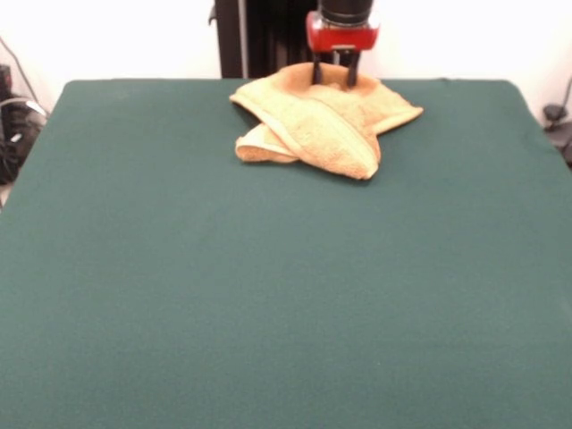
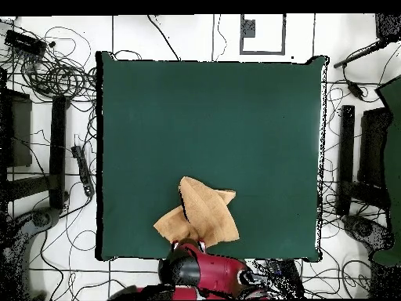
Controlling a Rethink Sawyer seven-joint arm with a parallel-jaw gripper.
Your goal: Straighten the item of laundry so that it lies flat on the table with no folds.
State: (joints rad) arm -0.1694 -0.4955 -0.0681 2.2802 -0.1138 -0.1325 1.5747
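Observation:
The item of laundry (image 1: 322, 125) is a yellow-orange towel, bunched and folded over itself in several layers, at the far middle of the green table (image 1: 268, 295). My gripper (image 1: 334, 76) stands straight down over the towel's far edge. It is open, and its two black fingers (image 1: 316, 71) are set wide apart, with their tips down at the cloth. In the overhead view the towel (image 2: 200, 215) lies near the table's (image 2: 211, 117) bottom edge. The red arm (image 2: 196, 268) covers the towel's lower edge and hides the gripper there.
Tangled cables (image 2: 63, 78) lie on the floor left of the table in the overhead view, and black stands (image 2: 368, 157) sit to the right. More cables and dark gear (image 1: 13, 125) show at the front view's left edge.

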